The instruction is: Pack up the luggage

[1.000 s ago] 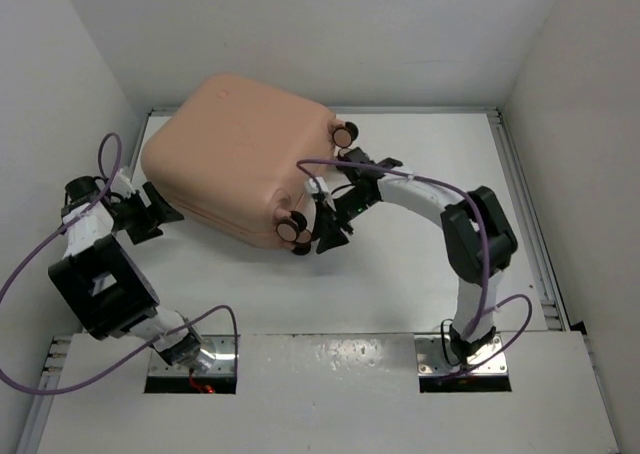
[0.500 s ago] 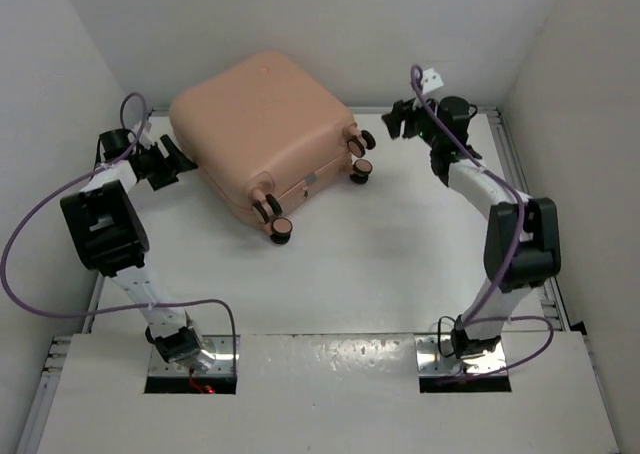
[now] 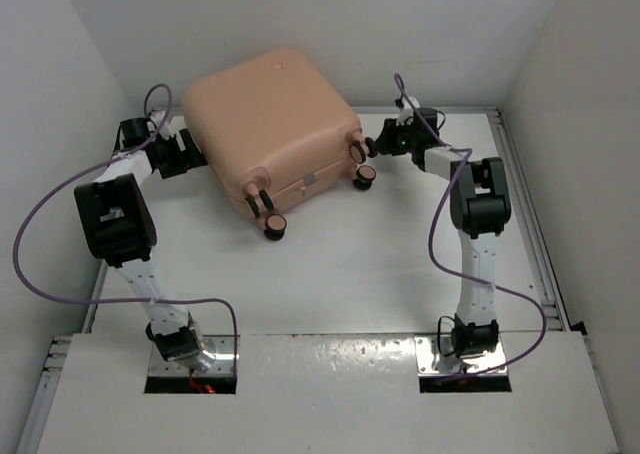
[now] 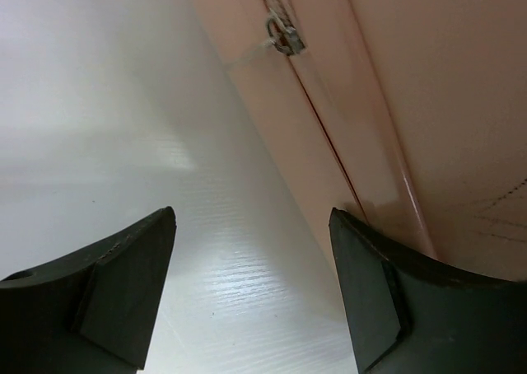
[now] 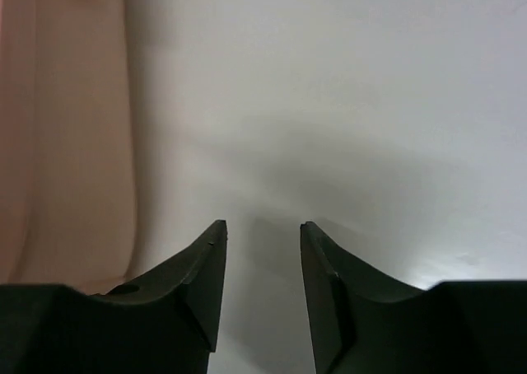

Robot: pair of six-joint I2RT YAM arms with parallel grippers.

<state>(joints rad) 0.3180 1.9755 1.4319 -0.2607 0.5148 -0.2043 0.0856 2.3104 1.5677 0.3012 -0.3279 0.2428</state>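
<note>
Luggage (image 3: 275,124): closed, lying flat at far centre-left of the table (image 3: 400,264), turned at an angle. Wheels (image 3: 272,222) face near-right. Zip pull (image 4: 284,36) hangs on the side seam in the left wrist view.

Left gripper (image 3: 190,154): against the case's left side, low by the tabletop. Fingers spread wide, holding nothing; the right finger (image 4: 370,300) is just beside the shell.

Right gripper (image 3: 380,144): just right of the case, near the far wheel. Fingers (image 5: 198,283) a narrow gap apart, holding nothing.
</note>
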